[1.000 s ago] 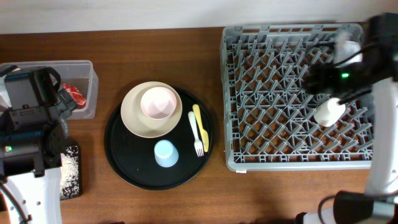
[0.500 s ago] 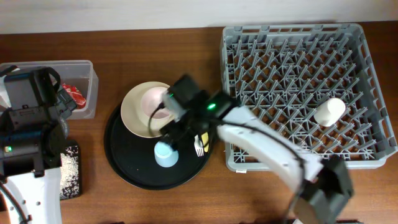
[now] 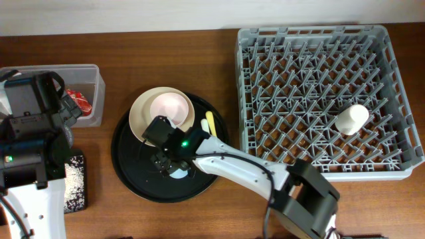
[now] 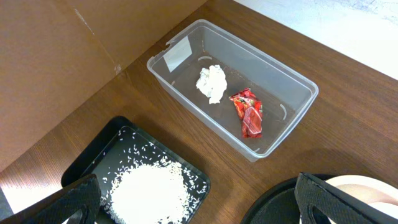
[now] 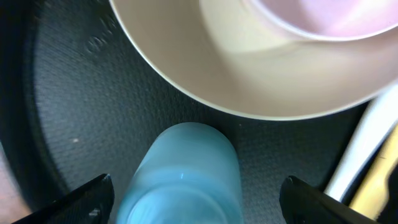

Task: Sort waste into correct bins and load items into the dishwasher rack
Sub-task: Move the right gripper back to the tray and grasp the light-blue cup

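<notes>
My right gripper [image 5: 196, 185] is open, low over the round black tray [image 3: 136, 179], with a finger on each side of the light blue cup [image 5: 186, 171], which stands upside down. In the overhead view the gripper [image 3: 169, 159] hides most of the cup [image 3: 179, 172]. The pink bowl [image 3: 170, 108] sits on the cream plate [image 3: 143, 123], and the white fork [image 3: 212, 123] lies beside them. The white cup [image 3: 351, 119] lies in the grey rack [image 3: 312, 40]. My left gripper [image 4: 199, 183] is open and empty above the black bin [image 4: 93, 158] of rice [image 4: 149, 193]. The tissue [image 4: 211, 82] and red wrapper [image 4: 247, 113] lie in the clear tub [image 4: 292, 82].
The clear tub [image 3: 93, 73] and the black bin [image 3: 78, 162] stand at the table's left edge, under my left arm. The rack fills the right side. Bare wood lies between the tray and the rack.
My right arm left the white cup in the rack, swung left across the table and came down over the light blue cup. The left arm has not moved.
</notes>
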